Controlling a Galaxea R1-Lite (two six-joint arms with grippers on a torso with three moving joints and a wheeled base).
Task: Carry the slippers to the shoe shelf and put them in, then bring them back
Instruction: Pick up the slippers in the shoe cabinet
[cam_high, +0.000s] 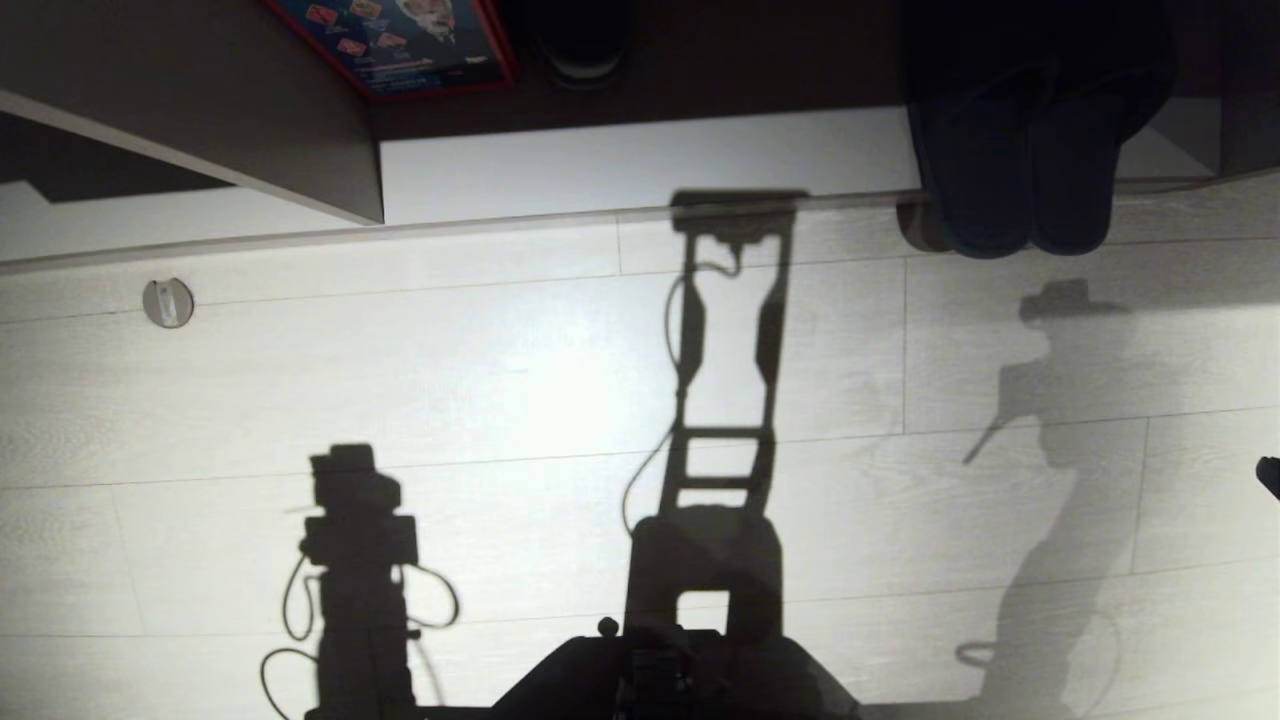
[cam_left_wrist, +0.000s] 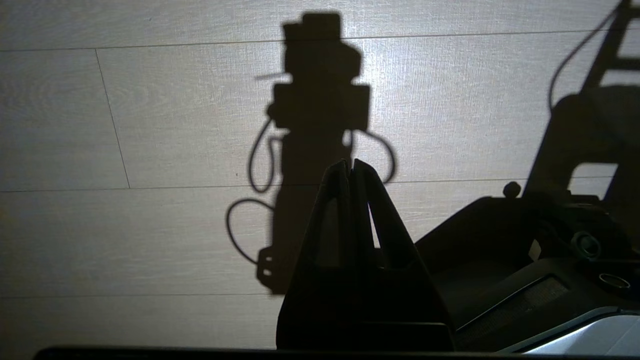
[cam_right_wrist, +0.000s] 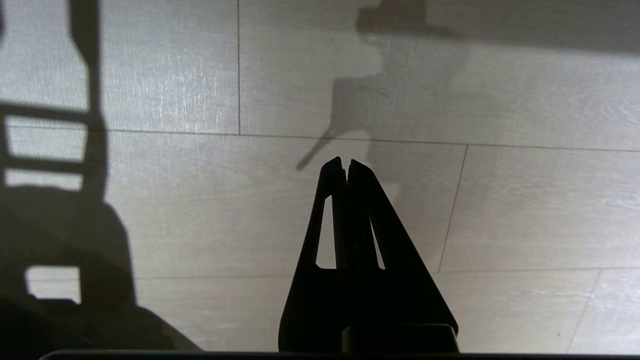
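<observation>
A pair of dark slippers (cam_high: 1020, 170) sits side by side at the front edge of the low shoe shelf (cam_high: 650, 165), toes poking out over the pale plank floor (cam_high: 500, 380). The right gripper (cam_right_wrist: 346, 161) hangs above bare floor, well short of the slippers, its fingers pressed together and holding nothing. The left gripper (cam_left_wrist: 350, 162) is likewise closed and empty, hovering over floor beside the robot's dark base (cam_left_wrist: 525, 250), far from the slippers.

We note pale plank floor (cam_high: 450, 380), brightly lit with hard shadows; a white board (cam_high: 640, 170) runs along the dark far edge.
</observation>
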